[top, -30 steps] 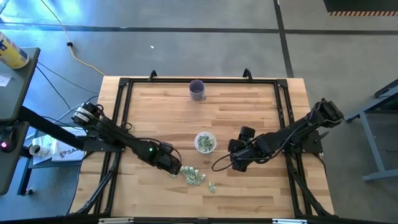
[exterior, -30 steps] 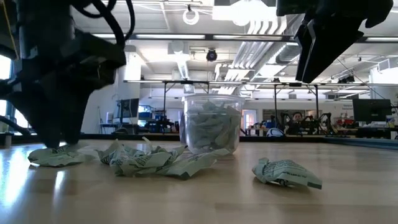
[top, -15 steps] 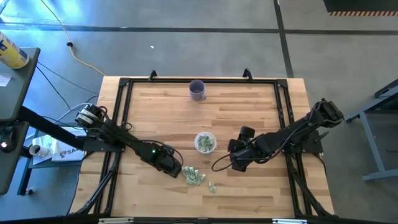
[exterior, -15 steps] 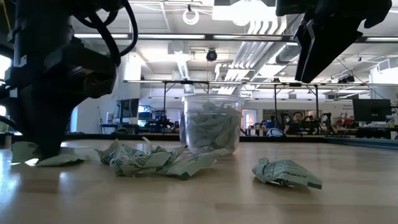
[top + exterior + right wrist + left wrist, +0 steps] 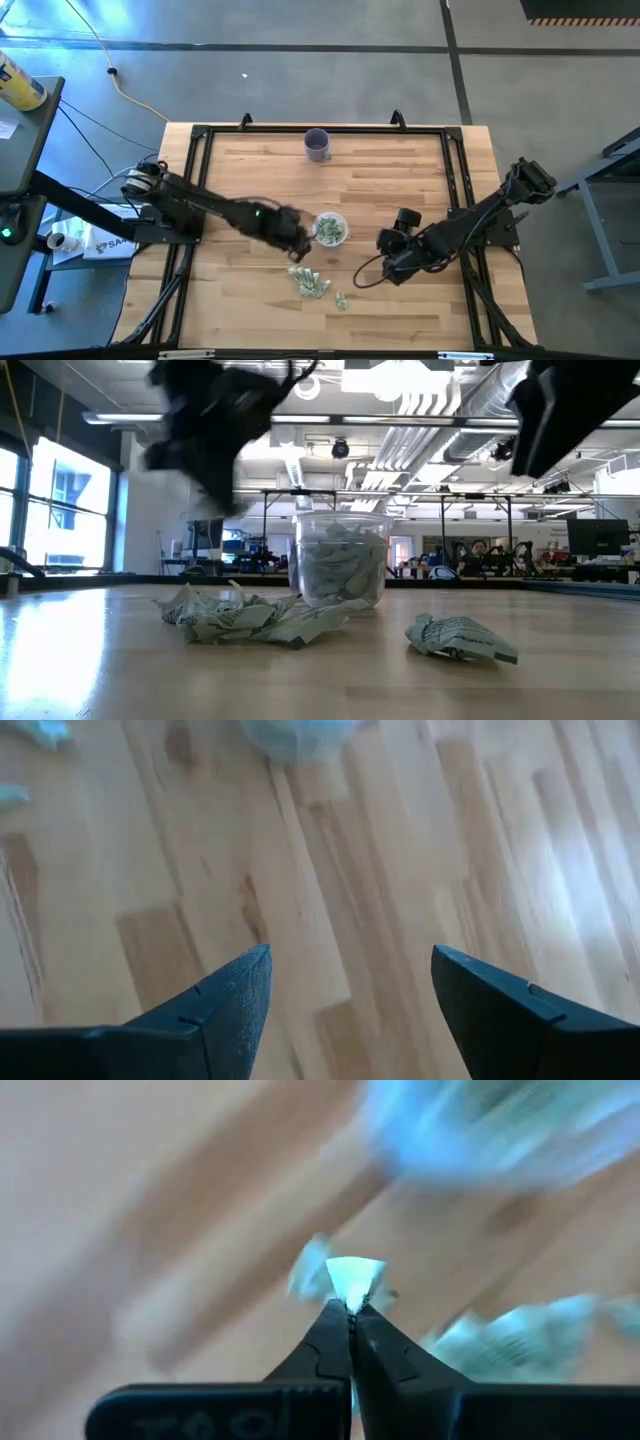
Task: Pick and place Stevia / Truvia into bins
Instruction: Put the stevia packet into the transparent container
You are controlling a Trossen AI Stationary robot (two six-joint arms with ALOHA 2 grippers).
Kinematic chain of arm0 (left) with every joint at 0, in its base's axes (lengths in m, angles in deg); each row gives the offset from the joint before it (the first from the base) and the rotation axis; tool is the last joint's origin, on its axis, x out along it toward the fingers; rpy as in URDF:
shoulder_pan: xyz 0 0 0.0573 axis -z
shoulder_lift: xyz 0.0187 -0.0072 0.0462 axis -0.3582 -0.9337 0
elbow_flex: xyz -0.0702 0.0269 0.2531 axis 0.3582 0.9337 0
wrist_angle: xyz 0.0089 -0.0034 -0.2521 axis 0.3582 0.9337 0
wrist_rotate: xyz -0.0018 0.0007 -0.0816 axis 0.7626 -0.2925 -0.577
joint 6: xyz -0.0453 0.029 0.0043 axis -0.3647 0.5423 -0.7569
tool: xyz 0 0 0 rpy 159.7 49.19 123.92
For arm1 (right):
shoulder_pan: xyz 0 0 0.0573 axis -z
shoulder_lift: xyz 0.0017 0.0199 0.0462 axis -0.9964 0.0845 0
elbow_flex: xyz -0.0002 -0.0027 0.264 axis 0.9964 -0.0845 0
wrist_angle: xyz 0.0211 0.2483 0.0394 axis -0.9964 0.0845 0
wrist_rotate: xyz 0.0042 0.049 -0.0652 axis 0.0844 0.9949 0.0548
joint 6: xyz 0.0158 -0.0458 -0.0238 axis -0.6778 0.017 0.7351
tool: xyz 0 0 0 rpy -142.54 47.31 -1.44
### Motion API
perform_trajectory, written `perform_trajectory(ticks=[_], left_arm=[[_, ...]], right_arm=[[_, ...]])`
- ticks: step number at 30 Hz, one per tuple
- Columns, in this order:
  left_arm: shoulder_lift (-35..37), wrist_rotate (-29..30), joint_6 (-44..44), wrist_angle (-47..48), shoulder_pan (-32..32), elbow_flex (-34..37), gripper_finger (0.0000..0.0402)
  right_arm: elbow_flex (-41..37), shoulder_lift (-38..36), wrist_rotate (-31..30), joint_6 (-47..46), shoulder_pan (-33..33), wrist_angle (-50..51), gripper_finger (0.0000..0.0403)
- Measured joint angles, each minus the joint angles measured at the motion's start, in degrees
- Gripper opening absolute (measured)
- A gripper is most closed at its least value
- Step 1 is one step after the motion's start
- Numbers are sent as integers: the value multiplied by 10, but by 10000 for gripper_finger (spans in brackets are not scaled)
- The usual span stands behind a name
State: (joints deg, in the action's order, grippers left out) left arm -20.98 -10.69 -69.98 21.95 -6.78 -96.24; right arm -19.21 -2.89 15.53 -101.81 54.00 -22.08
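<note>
From above, we see the left gripper (image 5: 296, 232) raised just beside the small clear round plastic cup (image 5: 330, 228), already part-filled with the pale green and white paper sachets (image 5: 311, 284) whose loose heap lies on the wooden table (image 5: 400, 180) nearer the front edge. We judge the step to be the carry: one sachet is on its way to the cup. The right gripper (image 5: 392, 268) waits well apart on the other side.

At table height, we see what the top view hides: the cup (image 5: 340, 560) is filled most of its height, the heap (image 5: 250, 618) lies crumpled before it, and one sachet (image 5: 460, 638) sits apart.

The left wrist view alone shows the grip: the claw (image 5: 351, 1308) is pinched tight on a small white sachet corner (image 5: 354, 1278). Next, we think, it must centre over the rim and let go.

The right wrist view shows its claw (image 5: 350, 990) spread wide and holding nothing over bare wood.
</note>
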Motion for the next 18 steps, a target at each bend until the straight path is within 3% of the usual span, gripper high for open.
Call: perform_trajectory(ticks=[5, 12, 14, 18], left_arm=[[-18, -3, 163, -78, -57, -107, 32], [-111, -130, 186, -133, -118, -137, 34], [-134, -131, 185, -122, -116, -136, 62], [-136, -152, 183, -120, -115, -136, 168]], right_arm=[[0, 0, 3, -54, -28, 13, 265], [0, 0, -25, -150, -62, 41, 265], [0, 0, -26, -162, -70, 43, 265], [-3, 0, -28, -171, -79, 45, 265]])
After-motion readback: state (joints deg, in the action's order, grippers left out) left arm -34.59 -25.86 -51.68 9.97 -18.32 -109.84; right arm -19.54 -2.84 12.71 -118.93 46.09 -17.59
